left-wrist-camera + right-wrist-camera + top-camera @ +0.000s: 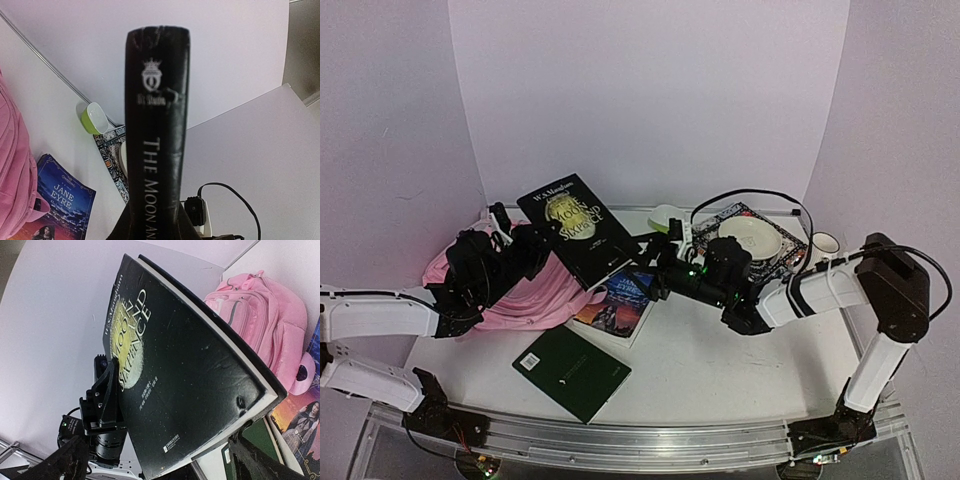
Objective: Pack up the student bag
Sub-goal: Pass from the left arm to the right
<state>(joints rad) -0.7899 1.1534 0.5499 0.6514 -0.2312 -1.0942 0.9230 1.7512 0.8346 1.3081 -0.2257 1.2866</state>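
Observation:
The pink student bag [525, 298] lies slumped at the table's left, and its pockets [265, 315] show in the right wrist view. My left gripper [533, 250] is shut on a black book, The Moon and Sixpence [575, 225], and holds it tilted up above the bag. The book's spine [157, 150] rises from between the jaws of the left gripper [155, 222]. My right gripper [655, 272] stands open at the book's lower right corner. In the right wrist view the book's cover [185, 390] fills the space between the wide-spread fingers [252, 460].
A Jane Eyre book [620, 302] lies just right of the bag, under the right gripper. A dark green book [572, 372] lies near the front. A bowl [750, 238] sits on a patterned book [712, 222], with a white mug [825, 243] to its right and a lime-green cup [665, 215] to its left.

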